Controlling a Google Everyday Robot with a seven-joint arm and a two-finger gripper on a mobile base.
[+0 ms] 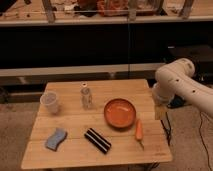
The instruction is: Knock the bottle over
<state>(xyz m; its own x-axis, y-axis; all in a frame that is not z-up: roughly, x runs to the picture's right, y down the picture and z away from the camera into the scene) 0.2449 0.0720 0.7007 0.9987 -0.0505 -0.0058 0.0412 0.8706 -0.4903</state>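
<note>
Since the bottle (86, 96) stands upright toward the back of the wooden table (75, 156), between the white cup (50, 102) and the orange bowl (120, 113) and touching neither, we read the step in hand as the approach. We see the gripper (160, 111) hanging below the white arm at the table's right edge, well apart from the bottle. Whether it is wide or narrow we cannot tell.

We judge a sideways sweep best: come in over the bowl, clear its rim, then push the bottle from the right near the cap so it tips rather than slides. We'd stop short of the cup. The carrot (139, 130), blue sponge (56, 138) and black striped packet (97, 140) lie nearer the front, out of that path. The bottle looks light; we expect it to tip easily and maybe roll.
</note>
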